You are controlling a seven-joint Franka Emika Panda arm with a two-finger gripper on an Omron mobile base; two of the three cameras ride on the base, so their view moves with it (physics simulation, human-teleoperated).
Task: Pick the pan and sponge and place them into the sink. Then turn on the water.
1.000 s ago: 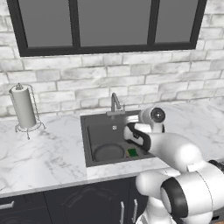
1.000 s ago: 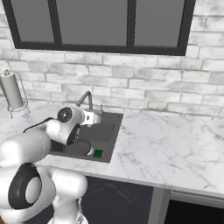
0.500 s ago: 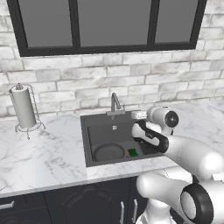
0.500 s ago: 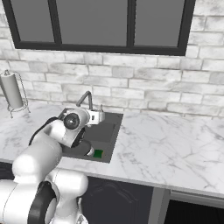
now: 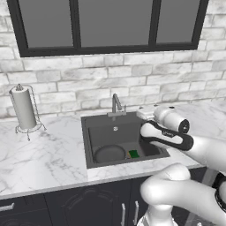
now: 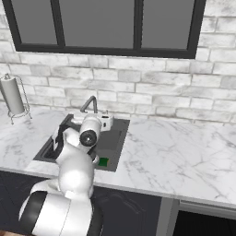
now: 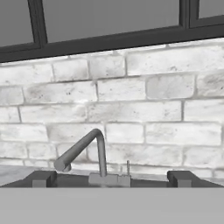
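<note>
The pan (image 5: 109, 153) lies in the front left of the dark sink (image 5: 90, 145), with the green sponge (image 5: 133, 153) beside it on the basin floor. The sponge (image 6: 103, 162) also shows at the front of the sink (image 6: 119, 136) in the right base view. At the back rim stands the grey gooseneck faucet (image 5: 116, 103), its spout dry of water. My gripper (image 7: 111, 180) hangs above the back of the basin, open and empty, facing the faucet (image 7: 83, 151) and its small lever (image 7: 127, 166). Both dark fingertips (image 7: 41, 178) sit wide apart.
A paper towel roll on a wire stand (image 5: 24, 112) is at the left of the marble counter (image 5: 44, 159). A brick wall and a dark-framed window (image 5: 110, 26) rise close behind the faucet. The counter stretches wide to the right of the sink (image 6: 184, 147).
The hand has moved to the right above the basin and turned, the elbow swinging outward. Pan and sponge lie still in the sink. The jaws stay open.
</note>
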